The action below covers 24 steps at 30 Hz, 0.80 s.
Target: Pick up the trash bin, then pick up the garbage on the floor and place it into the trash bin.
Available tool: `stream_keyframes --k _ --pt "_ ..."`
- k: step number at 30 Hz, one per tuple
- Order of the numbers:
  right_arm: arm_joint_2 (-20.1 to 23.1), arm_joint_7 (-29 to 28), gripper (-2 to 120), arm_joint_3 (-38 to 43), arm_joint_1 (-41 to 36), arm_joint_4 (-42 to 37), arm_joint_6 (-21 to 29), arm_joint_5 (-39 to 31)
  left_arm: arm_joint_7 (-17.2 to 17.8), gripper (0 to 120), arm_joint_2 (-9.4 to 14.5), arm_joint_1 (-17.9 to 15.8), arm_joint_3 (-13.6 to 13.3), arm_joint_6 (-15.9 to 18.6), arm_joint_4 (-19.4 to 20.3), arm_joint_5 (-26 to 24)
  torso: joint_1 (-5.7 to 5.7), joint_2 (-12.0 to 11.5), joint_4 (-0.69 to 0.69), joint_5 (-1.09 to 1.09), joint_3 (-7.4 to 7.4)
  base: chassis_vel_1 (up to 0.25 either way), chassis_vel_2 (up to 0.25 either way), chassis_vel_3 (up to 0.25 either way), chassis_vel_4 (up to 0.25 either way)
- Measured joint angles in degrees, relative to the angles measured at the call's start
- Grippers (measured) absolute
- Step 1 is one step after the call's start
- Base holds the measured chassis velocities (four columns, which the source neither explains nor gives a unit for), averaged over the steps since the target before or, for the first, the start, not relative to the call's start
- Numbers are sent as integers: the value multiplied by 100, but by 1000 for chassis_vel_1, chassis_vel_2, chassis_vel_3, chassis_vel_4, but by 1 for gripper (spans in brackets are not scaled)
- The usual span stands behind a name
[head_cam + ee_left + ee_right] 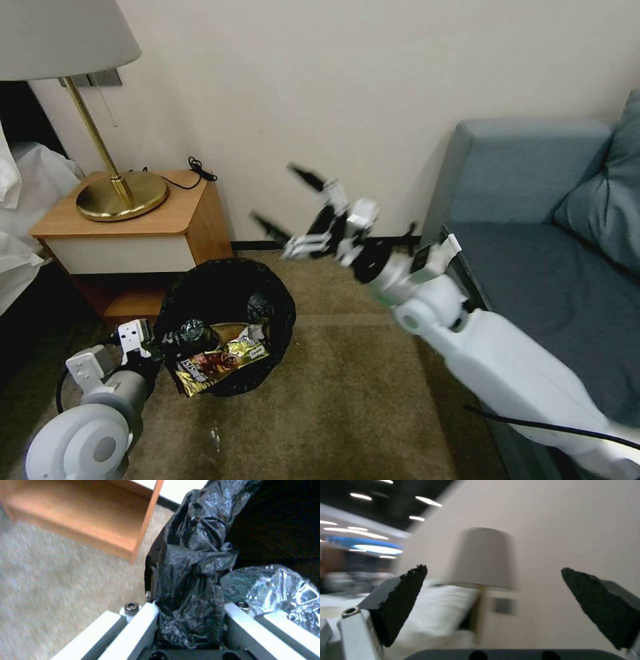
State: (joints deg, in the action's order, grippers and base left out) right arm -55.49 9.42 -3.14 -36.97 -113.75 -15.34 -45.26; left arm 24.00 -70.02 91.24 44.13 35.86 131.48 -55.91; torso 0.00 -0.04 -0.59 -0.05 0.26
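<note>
The trash bin (267, 300), lined with a crinkly black bag, hangs tilted just above the carpet in front of the nightstand. My left gripper (159, 343) is shut on its near rim; the left wrist view has the bag (196, 562) pinched between the gripper (188, 610) fingers. Garbage lies inside the bin: a shiny gold-and-dark wrapper (220, 365), a crumpled clear bottle (193, 332) (280, 592) and a bit of brown paper (230, 328). My right gripper (275, 193) (493, 587) is raised in the air above the bin, open and holding nothing.
A wooden nightstand (127, 227) with a brass lamp (120, 193) stands behind the bin against the wall. A blue sofa (547, 253) fills the right side, and white bedding (20, 200) is at the left. A small pale scrap (215, 437) lies on the carpet.
</note>
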Motion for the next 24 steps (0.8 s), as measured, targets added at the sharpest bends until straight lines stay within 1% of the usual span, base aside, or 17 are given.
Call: stream_keyframes --k 1,2,3,4,5,7,8,9,10,11,12,13,14,15,18,22,24 --pt "-30 -421 100 268 -167 -41 169 35 254 0 -41 67 17 105 107 -295 0 0 -1 1 0 0 0 0 0" --pt "-30 -421 100 268 -167 -41 169 35 254 0 -41 67 17 105 107 -295 0 0 -1 1 0 0 0 0 0" --pt "-54 -815 100 534 -379 -58 259 30 473 0 -54 134 37 197 183 -475 0 0 -3 0 0 0 0 0 0" --pt "-54 -815 100 534 -379 -58 259 30 473 0 -54 134 37 197 183 -475 0 0 -3 0 0 0 0 0 0" --pt "-53 -1004 100 709 -580 -57 283 31 731 0 -54 188 58 266 241 -682 0 0 -2 2 0 0 0 0 0" --pt "-21 -1072 100 941 -921 -67 285 155 1410 0 -49 234 77 367 318 -1231 0 0 0 0 0 0 0 0 0" --pt "-21 -1072 100 941 -921 -67 285 155 1410 0 -49 234 77 367 318 -1231 0 0 0 0 0 0 0 0 0" --pt "-10 -1073 100 1040 -1197 -127 272 228 1790 0 -49 258 88 410 329 -1519 0 0 -2 0 0 0 0 0 0" --pt "-16 -1072 100 1084 -1358 -166 269 263 1975 0 -58 274 91 427 333 -1666 0 0 -2 1 0 0 0 0 0" --pt "-16 -1072 100 1084 -1358 -166 269 263 1975 0 -58 274 91 427 333 -1666 0 0 -2 1 0 0 0 0 0" --pt "-39 -1055 100 1122 -1515 -212 259 338 2113 0 -73 291 92 435 334 -1792 0 0 -2 -1 -1 0 0 0 0" --pt "-39 -1055 100 1122 -1515 -212 259 338 2113 0 -73 291 92 435 334 -1792 0 0 -2 -1 -1 0 0 0 0" --pt "-92 -1016 100 1131 -1680 -238 242 464 2295 0 -109 299 83 441 327 -1940 0 0 -1 -1 0 0 0 0 0" --pt "-135 -994 100 1128 -1775 -254 229 541 2384 0 -136 298 68 440 287 -1999 0 0 -1 1 0 0 0 0 0" --pt "-219 -960 100 1090 -1979 -310 208 712 2475 0 -185 295 28 437 182 -2032 0 0 0 -2 0 0 0 0 0" --pt "-289 -913 100 1084 -2142 -318 182 889 2483 0 -197 257 -9 430 41 -2029 0 0 -1 -1 -1 0 0 0 0" --pt "-336 -896 100 1088 -2258 -302 147 991 2443 0 -190 165 -58 403 -282 -1976 0 0 -1 -2 0 0 0 0 0"
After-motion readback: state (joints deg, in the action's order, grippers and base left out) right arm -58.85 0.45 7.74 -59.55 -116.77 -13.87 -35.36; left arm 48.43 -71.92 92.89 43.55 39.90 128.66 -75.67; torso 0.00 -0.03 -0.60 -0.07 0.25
